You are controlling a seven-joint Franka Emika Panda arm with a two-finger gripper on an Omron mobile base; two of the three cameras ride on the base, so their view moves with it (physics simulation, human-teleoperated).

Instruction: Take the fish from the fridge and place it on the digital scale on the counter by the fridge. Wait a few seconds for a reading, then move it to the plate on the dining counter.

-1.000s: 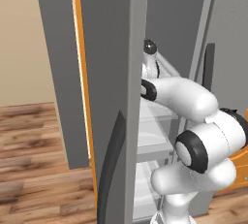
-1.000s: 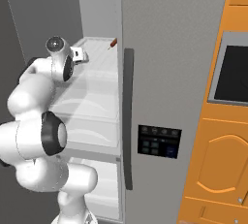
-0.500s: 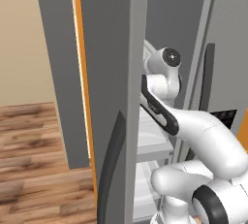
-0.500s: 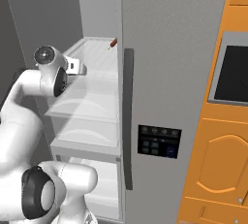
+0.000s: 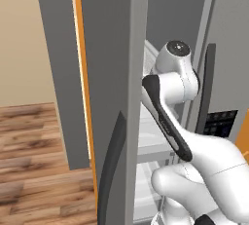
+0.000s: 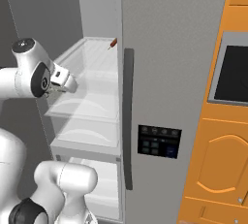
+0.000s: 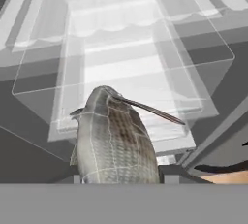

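Hand view first: we have the fish (image 7: 115, 140) right in front of the camera, a scaly grey-brown body with a long thin bill slanting off toward 4 o'clock. It rises from the bottom edge of the view, exactly where the gripper (image 7: 118, 179) sits. No finger tips peek out on either side of the body, so we can't tell here whether the jaws are clamped on the fish. Behind it, toward 12 o'clock, we look down on the clear white shelves (image 7: 128, 68) of the fridge (image 7: 213, 34), stacked like see-through trays.

Over to the right base view: the fridge (image 6: 169, 63) stands with its right door closed, the long dark handle (image 6: 128, 116) running down it and a small dark control panel (image 6: 159, 140) beside that. The left half is open, and we see the white shelves (image 6: 92, 92) inside. The arm reaches in from 9 o'clock, its wrist just in front of the upper shelf; the fingers themselves are too hidden here for us to judge. At the far back of the top shelf, near 12 o'clock, we spot a small reddish item (image 6: 112, 43), too small to identify. Orange cabinets (image 6: 223, 169) stand at 3 o'clock.

Left base view: the open grey door (image 5: 112, 87) fills the middle, and the white arm bends past its edge into the fridge. Wooden floor (image 5: 34, 160) lies at 8 o'clock.
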